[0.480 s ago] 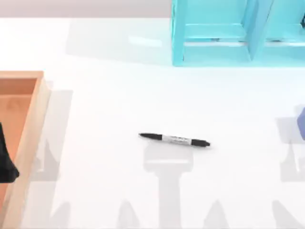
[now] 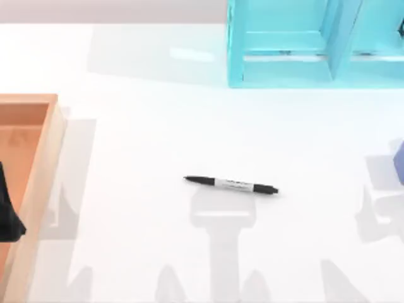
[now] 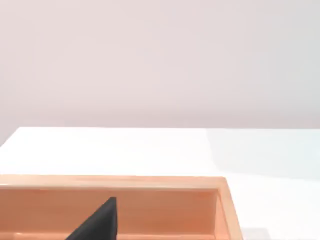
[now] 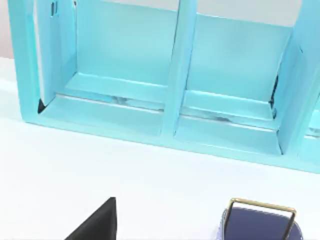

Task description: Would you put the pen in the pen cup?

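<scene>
The pen [image 2: 231,185] lay flat on the white table [image 2: 158,126], a little below the middle of its surface, lengthwise across it with its pointed end toward the left edge and its blunt end toward the right. Nothing touched it. The pen cup [image 2: 399,161] sat well apart from it, right at the table's right edge (just a blue sliver from above); the right wrist view caught its dark-blue rim [image 4: 260,225] with a gold wire loop [image 4: 260,212] over it, standing on the table in front of the teal shelf unit [image 2: 315,44], which occupied the far right corner. Along the left edge rested a wooden tray [image 2: 47,158]. A dark part of the left arm [image 2: 7,211] hung over that tray. Whether either arm's jaws were open or closed, I could not tell.
</scene>
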